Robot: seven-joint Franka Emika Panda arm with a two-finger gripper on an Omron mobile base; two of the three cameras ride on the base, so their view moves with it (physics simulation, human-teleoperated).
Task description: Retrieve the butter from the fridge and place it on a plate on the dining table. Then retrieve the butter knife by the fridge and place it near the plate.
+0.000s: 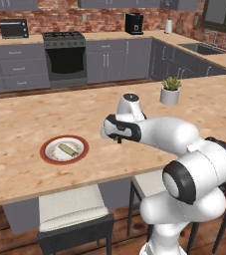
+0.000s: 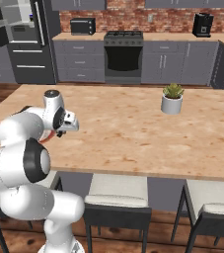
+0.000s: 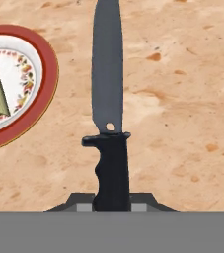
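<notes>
The butter [image 1: 68,149] already lies on the plate [image 1: 49,144]. The hand [image 3: 111,200] grips the butter knife [image 3: 108,94] beside the plate, above the counter [image 1: 25,114]; setting it down remains.

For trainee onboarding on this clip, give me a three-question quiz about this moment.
1. True or false: the butter lies on the plate.
2. What is the gripper holding? A) butter knife B) potted plant C) nothing
3. Fill in: the plate rests on the dining ____.

Key: 1 true. 2 A; its fingers are shut on the black handle, blade pointing away over the wood, beside the plate. 3 table.
</notes>
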